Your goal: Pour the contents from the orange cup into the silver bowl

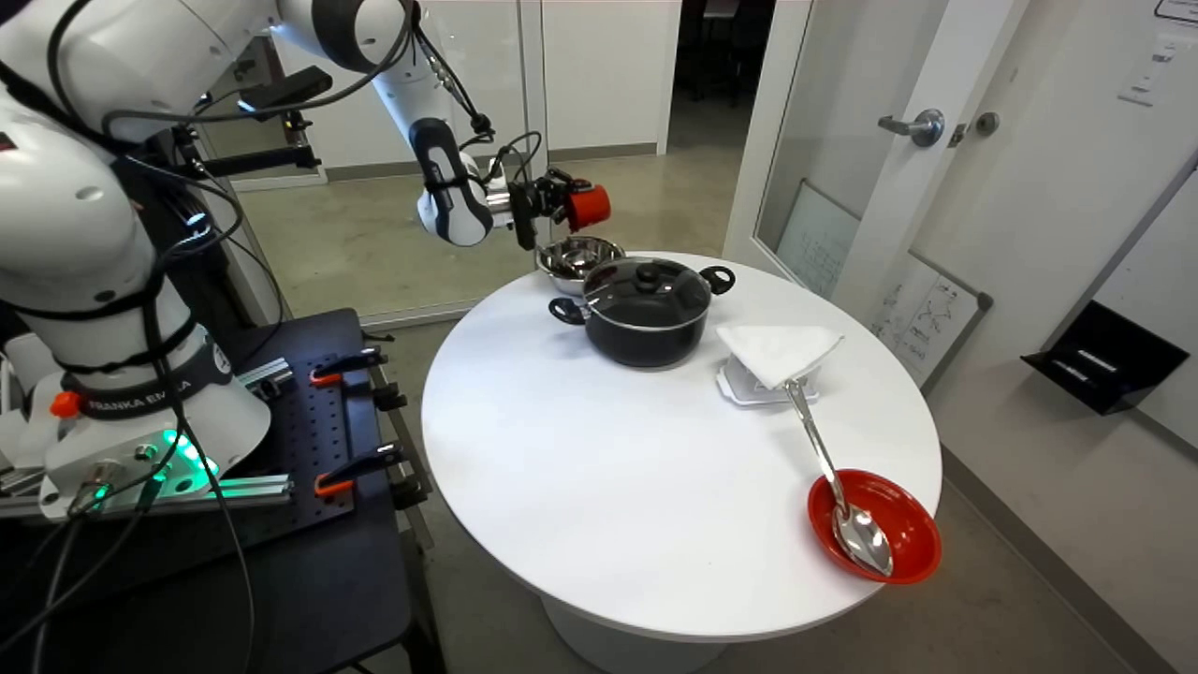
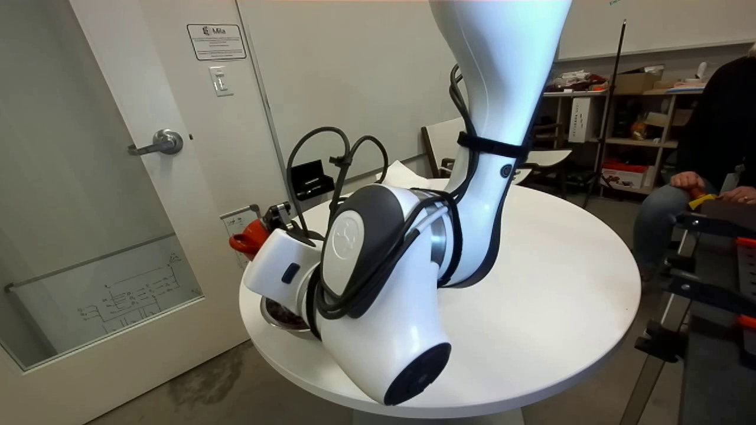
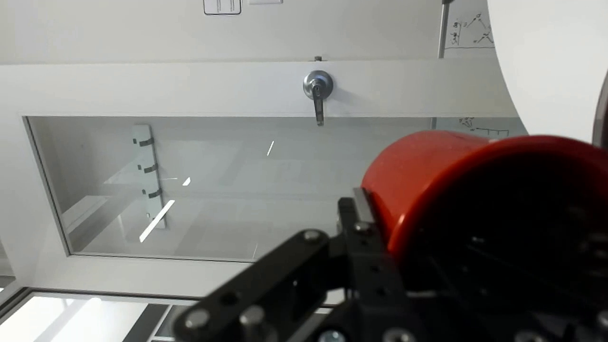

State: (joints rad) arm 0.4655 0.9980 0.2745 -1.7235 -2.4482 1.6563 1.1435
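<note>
Wrist view: jaws clamped on the orange cup [image 3: 418, 171], tipped with its mouth toward four o'clock; the dark inside hides what remains. In an exterior view the cup shows at twelve o'clock from the silver bowl [image 1: 562, 274], apart from it; the bowl sits at ten o'clock of the dark pot [image 1: 646, 335] on the tabletop [image 1: 562, 468]. Pouring seems in hand; I'd tip further over the bowl until drained, then right the cup.

A round white table [image 1: 608, 487] stands near a glazed door [image 1: 847, 140] and a pale wall [image 1: 1076, 234].
</note>
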